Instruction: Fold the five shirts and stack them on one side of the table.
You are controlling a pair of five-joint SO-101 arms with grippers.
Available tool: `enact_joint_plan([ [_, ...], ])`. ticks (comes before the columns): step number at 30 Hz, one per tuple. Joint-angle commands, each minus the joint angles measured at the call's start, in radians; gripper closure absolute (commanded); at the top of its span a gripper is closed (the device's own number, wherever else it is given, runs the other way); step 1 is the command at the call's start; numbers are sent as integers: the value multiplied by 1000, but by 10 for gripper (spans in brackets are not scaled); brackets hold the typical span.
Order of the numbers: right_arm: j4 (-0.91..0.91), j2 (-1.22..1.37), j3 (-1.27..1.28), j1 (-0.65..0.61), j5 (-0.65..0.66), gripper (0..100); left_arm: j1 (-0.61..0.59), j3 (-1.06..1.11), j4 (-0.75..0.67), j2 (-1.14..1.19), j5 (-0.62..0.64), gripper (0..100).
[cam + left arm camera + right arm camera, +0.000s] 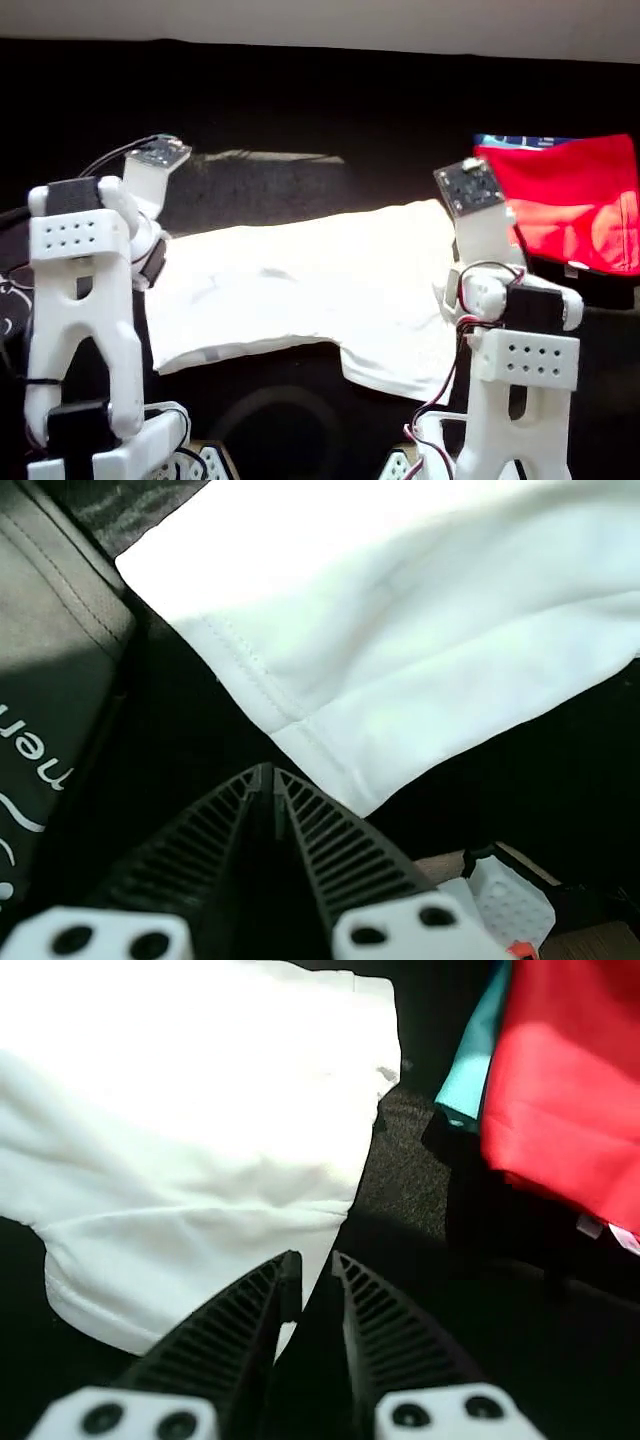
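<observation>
From above, a white shirt [300, 290] lies spread flat across the middle of the frame on the black table [300, 100]. A folded red shirt [580, 200] sits at the upper right on a teal shirt [520, 141]. One arm stands at each end of the white shirt.

The left wrist camera shows the left gripper [272, 780] pressed together and empty, over black cloth just beside the white shirt's [400, 630] hemmed corner. A dark printed shirt [50, 680] lies nearby.

On the right wrist, the right gripper [310, 1270] is slightly parted and pinches nothing, at the white shirt's [180, 1110] edge, with the red shirt [570, 1090] and the teal shirt [475, 1050] beyond it.
</observation>
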Motion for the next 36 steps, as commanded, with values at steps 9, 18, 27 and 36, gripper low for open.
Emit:
enact_joint_plan([
  [9,-544,611,-35,-176,-140,991,77,5,-301,400,146,991],
  [18,-665,1023,-269,-113,-140,991,-74,-150,-301,581,126,991],
  [27,-573,1201,-483,-10,-140,991,-76,-404,-186,716,101,991],
  [36,-403,1076,-584,-15,-141,991,-22,-802,92,889,103,991],
])
